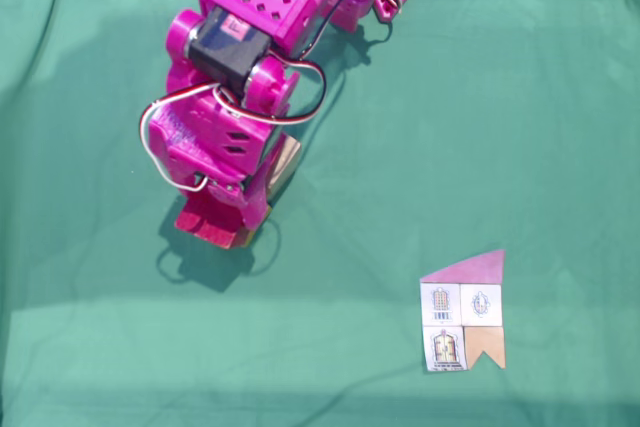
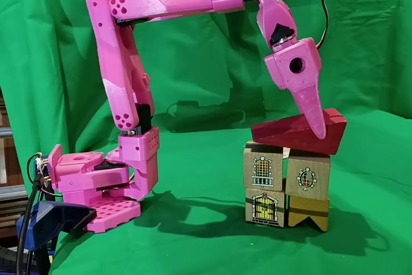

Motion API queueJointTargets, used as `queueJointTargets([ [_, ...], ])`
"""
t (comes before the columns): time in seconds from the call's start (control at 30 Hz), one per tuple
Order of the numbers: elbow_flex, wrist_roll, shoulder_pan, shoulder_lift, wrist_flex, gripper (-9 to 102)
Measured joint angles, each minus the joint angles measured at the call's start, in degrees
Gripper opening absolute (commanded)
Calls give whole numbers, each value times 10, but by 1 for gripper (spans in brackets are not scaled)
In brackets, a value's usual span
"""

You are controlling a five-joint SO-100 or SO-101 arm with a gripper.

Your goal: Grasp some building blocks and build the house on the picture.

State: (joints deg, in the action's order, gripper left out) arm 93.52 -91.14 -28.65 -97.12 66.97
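In a fixed view (image 2: 317, 130) my pink gripper is shut on the magenta-red roof block (image 2: 283, 134). The block lies tilted on top of the house (image 2: 308, 177). The house is several tan cubes (image 2: 262, 170) stacked two high in two columns, with printed windows and a door. From above, my gripper (image 1: 225, 217) covers most of the stack. Only the red block's end (image 1: 203, 228) and a tan cube's edge (image 1: 285, 162) show. The picture (image 1: 462, 312) lies flat at the lower right, far from the blocks.
Green cloth (image 1: 520, 97) covers the table and the backdrop. The arm's base (image 2: 96, 185) stands left of the stack, with a blue clamp (image 2: 45, 220) and cables at its front. Open cloth lies between the stack and the card.
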Motion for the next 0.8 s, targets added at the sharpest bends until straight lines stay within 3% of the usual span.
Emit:
queueJointTargets([
  [0.8,36,0,-1,-7,-8,25],
])
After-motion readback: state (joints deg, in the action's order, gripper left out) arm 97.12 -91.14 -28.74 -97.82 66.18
